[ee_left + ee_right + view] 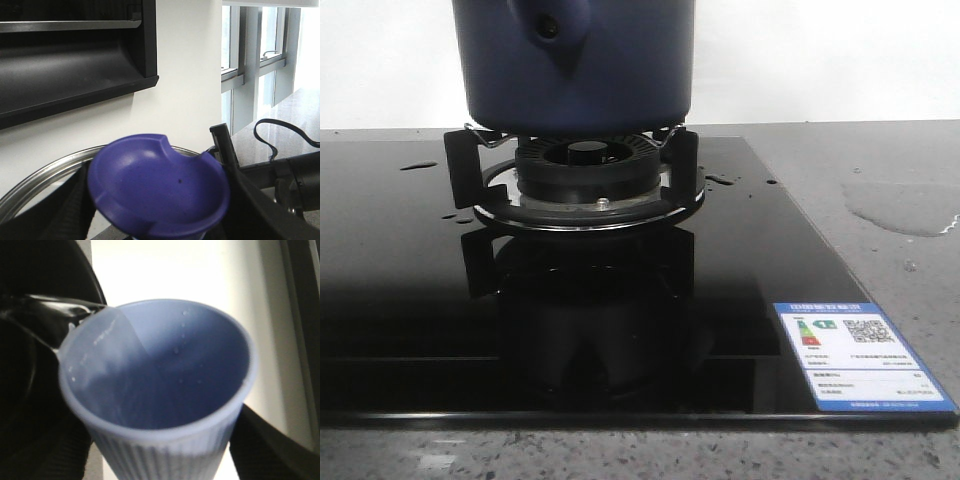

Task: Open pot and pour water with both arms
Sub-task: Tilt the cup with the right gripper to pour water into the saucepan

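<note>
Navy pot (575, 65) sits on the burner's trivet (575, 170); the left tool, fingers (75, 210) closed on the lid's blue knob (159, 186), holds the lid clear while the right tool, clamped round the ribbed cup (160, 395), tips water over the pot's rim.

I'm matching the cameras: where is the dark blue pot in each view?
Front: pot top centre, on the burner.
Left wrist: not in it; only a blue knob.
Right wrist: perhaps the dark shape beside the cup.
Shared landmark: the white wall.
</note>
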Action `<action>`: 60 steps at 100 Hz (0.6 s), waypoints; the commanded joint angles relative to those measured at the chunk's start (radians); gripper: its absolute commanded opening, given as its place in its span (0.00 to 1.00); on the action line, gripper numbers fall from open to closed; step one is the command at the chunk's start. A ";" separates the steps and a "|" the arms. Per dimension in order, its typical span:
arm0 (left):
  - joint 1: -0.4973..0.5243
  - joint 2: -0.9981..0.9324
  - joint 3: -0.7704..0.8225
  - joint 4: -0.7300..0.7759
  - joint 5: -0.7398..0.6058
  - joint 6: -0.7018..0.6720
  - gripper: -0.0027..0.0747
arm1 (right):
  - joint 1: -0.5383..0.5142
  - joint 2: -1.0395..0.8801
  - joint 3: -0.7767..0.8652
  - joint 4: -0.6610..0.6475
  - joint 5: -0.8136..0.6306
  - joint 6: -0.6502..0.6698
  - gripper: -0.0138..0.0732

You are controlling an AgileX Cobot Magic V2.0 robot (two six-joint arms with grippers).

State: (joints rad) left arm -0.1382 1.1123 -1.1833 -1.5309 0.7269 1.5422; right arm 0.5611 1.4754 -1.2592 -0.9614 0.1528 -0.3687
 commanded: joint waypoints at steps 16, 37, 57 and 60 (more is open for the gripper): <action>0.002 -0.027 -0.037 -0.084 -0.012 -0.008 0.39 | 0.000 -0.015 -0.046 -0.218 -0.065 -0.009 0.40; 0.002 -0.027 -0.037 -0.084 -0.010 -0.008 0.39 | 0.000 -0.015 -0.045 -0.393 -0.070 -0.009 0.40; 0.002 -0.027 -0.037 -0.084 -0.004 -0.008 0.39 | 0.000 -0.015 -0.045 -0.720 -0.058 -0.009 0.40; 0.002 -0.027 -0.037 -0.084 -0.004 -0.008 0.39 | 0.000 -0.015 -0.045 -0.747 -0.050 -0.009 0.40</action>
State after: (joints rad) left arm -0.1382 1.1123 -1.1833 -1.5309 0.7269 1.5415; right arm 0.5611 1.5000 -1.2605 -1.5795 0.1017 -0.3732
